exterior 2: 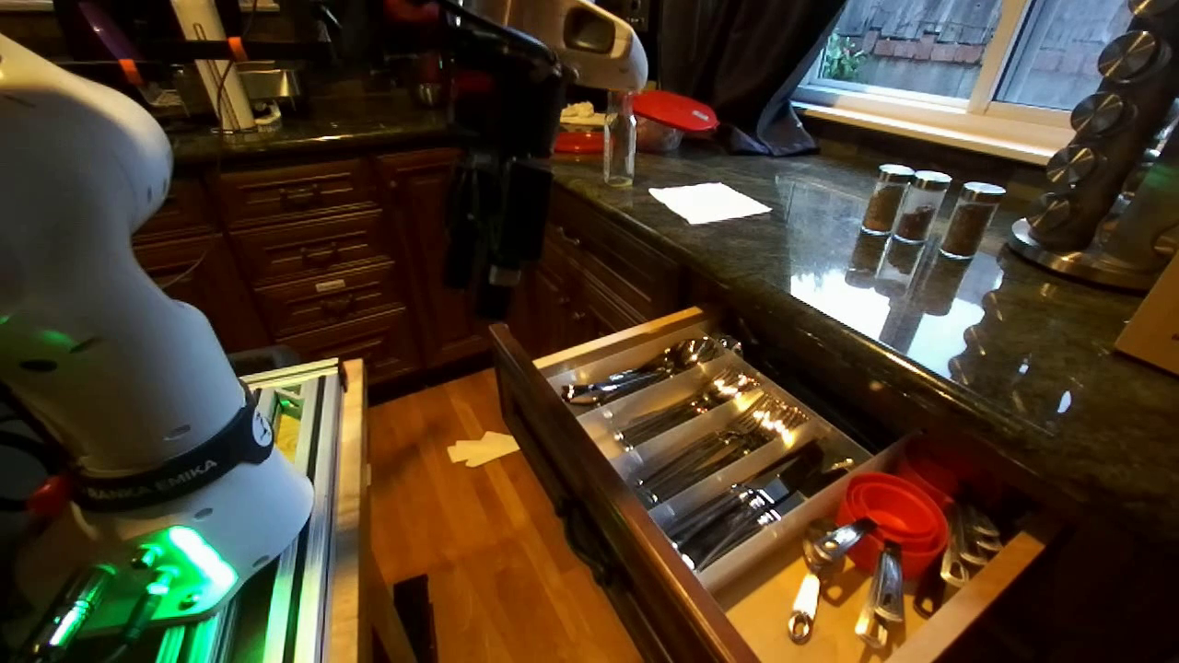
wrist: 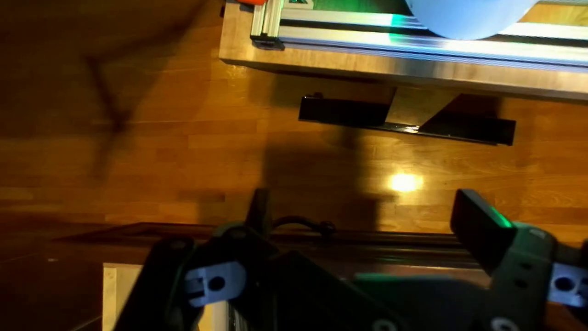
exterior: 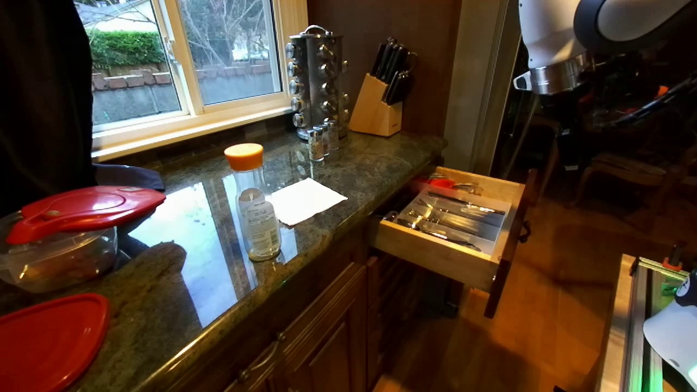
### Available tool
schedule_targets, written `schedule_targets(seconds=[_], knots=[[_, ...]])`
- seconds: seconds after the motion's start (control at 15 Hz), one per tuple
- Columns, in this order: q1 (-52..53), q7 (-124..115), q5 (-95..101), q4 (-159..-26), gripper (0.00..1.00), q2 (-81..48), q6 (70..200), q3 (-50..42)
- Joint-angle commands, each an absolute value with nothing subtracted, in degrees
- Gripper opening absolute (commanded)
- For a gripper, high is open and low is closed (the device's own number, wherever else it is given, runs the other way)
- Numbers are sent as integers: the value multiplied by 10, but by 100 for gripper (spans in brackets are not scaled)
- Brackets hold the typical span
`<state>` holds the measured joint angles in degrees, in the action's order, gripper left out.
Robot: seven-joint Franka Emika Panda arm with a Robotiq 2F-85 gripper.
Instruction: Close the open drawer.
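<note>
Two fingers [wrist: 482, 232] of the tool [wrist: 365, 207] stand well apart in the wrist view, nothing gripped between them. In both exterior views the tool hangs clear of the front panel [exterior 2: 636, 571] of the drawer [exterior: 435, 256], higher than its top edge and, it seems, just outside it. I take this for the approach, the push not yet made. The next move probably calls for lowering the tool in front of the panel near the handle [exterior 2: 580, 537], perhaps bringing the fingers together, then pressing straight in; coming down too far inward could foul the cutlery tray [exterior 2: 783, 525]. The arm [exterior: 547, 38] reaches across from its base [exterior 2: 249, 516], last joints turned so the tool points down. The drawer juts well out from under the counter [exterior: 375, 158], below the end where the knife block [exterior: 375, 111] stands, red measuring cups [exterior 2: 898, 511] exposed.
</note>
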<state>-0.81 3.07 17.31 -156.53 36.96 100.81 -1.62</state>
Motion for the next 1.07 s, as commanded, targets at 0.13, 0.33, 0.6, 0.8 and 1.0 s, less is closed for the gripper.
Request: schedule_targets(seconds=[0.13, 0.33, 0.6, 0.8, 1.0], knots=[[-17, 39, 179, -1576, 100, 366, 1027, -24], [-17, 39, 179, -1576, 100, 366, 1027, -24], [-27, 68, 186, -1575, 100, 328, 1075, -53], [-43, 92, 190, -1576, 100, 299, 1129, -76], [-57, 128, 191, -1576, 100, 261, 1169, -94]])
